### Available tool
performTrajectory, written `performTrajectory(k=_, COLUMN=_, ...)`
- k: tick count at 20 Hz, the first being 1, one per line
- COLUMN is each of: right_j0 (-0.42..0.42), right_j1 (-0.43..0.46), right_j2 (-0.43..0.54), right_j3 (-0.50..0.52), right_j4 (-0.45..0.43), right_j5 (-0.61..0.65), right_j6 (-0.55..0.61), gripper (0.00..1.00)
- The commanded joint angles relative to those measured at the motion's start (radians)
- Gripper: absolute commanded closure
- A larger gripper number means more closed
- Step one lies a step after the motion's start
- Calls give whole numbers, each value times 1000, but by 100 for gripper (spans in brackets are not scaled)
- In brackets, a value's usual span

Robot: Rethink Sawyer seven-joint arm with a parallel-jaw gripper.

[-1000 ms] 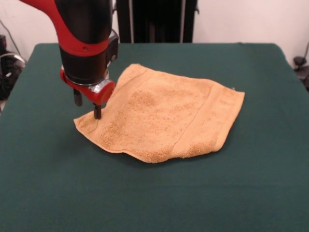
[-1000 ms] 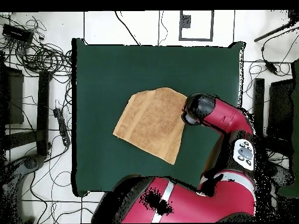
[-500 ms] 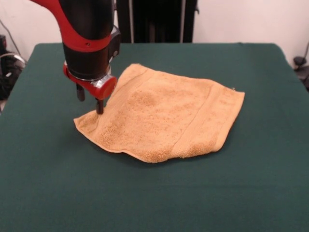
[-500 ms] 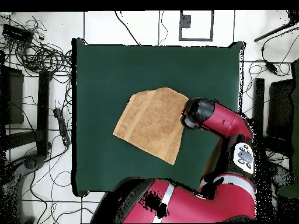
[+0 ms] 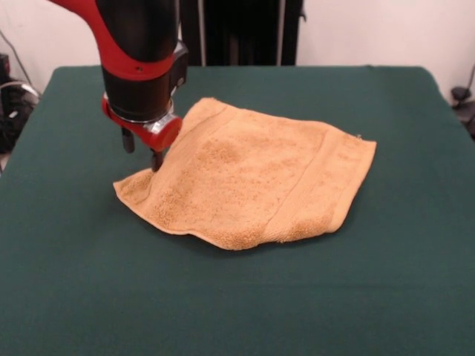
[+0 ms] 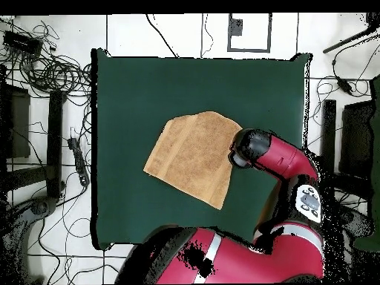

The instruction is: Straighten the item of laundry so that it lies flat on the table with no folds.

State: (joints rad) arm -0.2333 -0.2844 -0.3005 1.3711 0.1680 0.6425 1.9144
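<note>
The towel (image 5: pixel 249 182) lies on the green bench (image 5: pixel 237 297), slightly left of centre in the front view. It is mostly spread out but not flat: the edge toward the lower middle of the frame is thick and rolled, and a woven band runs diagonally near its right end. In the overhead view the towel (image 6: pixel 193 156) sits at the centre of the bench (image 6: pixel 148 89), turned at an angle to the bench edges, one corner pointing toward the lower middle of the frame.

The gripper (image 5: pixel 142 153) hangs from the red and black arm (image 5: pixel 137 52) in the upper left of the front view. Two dark fingers show, spread apart: the gripper is open and holds nothing. The right-hand finger (image 5: pixel 156 159) stands above the towel's left corner; whether its tip touches the cloth cannot be determined. The other finger stands over bare bench just left of the towel edge.

In the overhead view the arm (image 6: pixel 271 152) covers the towel's right edge, and the gripper itself is hidden under it.
</note>
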Motion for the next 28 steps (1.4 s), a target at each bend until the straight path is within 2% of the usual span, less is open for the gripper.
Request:
performTrajectory(k=1, right_j0=15, right_j1=49, right_j2=95, right_j3=47, right_j4=38, right_j5=-18, right_j6=188, gripper=0)
performTrajectory(k=28, right_j0=10, right_j1=52, right_j2=90, right_j3=22, right_j4=42, right_j5=-8, right_j6=192, gripper=0)
